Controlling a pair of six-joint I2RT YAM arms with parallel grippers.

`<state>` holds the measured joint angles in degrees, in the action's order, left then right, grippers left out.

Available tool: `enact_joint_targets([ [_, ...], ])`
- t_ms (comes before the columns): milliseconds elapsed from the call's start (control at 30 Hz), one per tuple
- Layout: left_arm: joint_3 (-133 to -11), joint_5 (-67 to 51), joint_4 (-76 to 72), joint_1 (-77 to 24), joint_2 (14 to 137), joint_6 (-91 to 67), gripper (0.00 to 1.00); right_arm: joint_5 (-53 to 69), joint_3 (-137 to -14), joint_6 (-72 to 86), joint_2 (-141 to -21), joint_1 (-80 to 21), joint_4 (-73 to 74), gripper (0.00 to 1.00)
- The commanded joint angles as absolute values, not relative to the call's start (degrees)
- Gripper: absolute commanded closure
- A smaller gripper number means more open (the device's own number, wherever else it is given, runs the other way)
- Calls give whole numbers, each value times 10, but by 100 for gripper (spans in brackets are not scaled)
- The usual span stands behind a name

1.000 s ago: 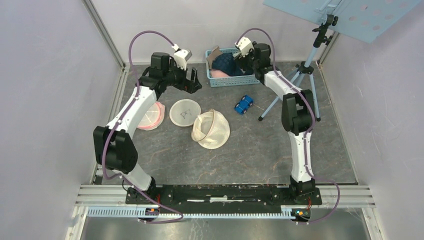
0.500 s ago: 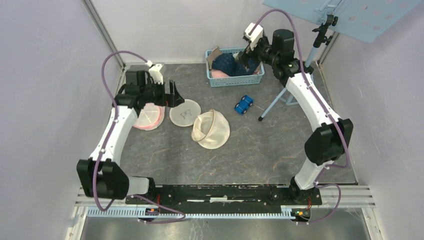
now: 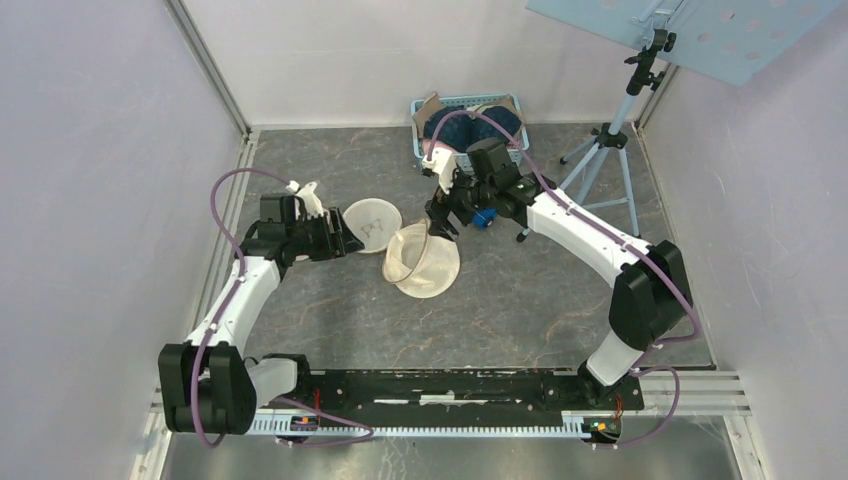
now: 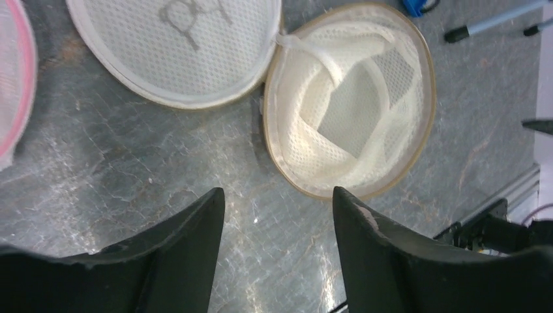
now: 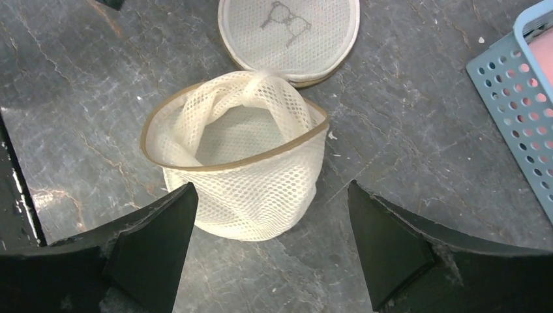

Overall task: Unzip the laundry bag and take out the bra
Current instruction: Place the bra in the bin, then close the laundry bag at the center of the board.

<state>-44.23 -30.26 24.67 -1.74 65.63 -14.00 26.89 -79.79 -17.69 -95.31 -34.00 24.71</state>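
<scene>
the mesh laundry bag (image 3: 425, 262) is sat near the middle of the tabletop (image 3: 520, 310), already unzipped. its round lid (image 3: 370, 222) is flopped open flat beside it, joined at the rim. only folds of white mesh are seen inside, so whether a bra is in there can't be told.

the right gripper (image 5: 272, 189) is hung over the bag's open mouth, jaws spread wide, nothing gripped. the left gripper (image 4: 279, 195) is held over bare tabletop just beside lid and bag, jaws apart and empty too.

a pink-rimmed mesh pouch (image 4: 10, 72) is parked just left of the lid. a blue toy car (image 3: 486, 217) is tucked behind the bag, partly covered by the right arm. a blue basket (image 5: 522, 111) is at the far edge, and a tripod (image 3: 605, 150) is well off to the right.
</scene>
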Motion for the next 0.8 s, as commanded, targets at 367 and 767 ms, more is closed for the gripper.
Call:
enact_joint_targets([
  [367, -595, -72, 146, -31, 843, -33, 53, 178, -760, -23, -974, -359, 178, 8],
  [767, -738, -21, 144, -63, 1024, 58, 58, 187, -726, 66, -973, -365, 166, 7],
])
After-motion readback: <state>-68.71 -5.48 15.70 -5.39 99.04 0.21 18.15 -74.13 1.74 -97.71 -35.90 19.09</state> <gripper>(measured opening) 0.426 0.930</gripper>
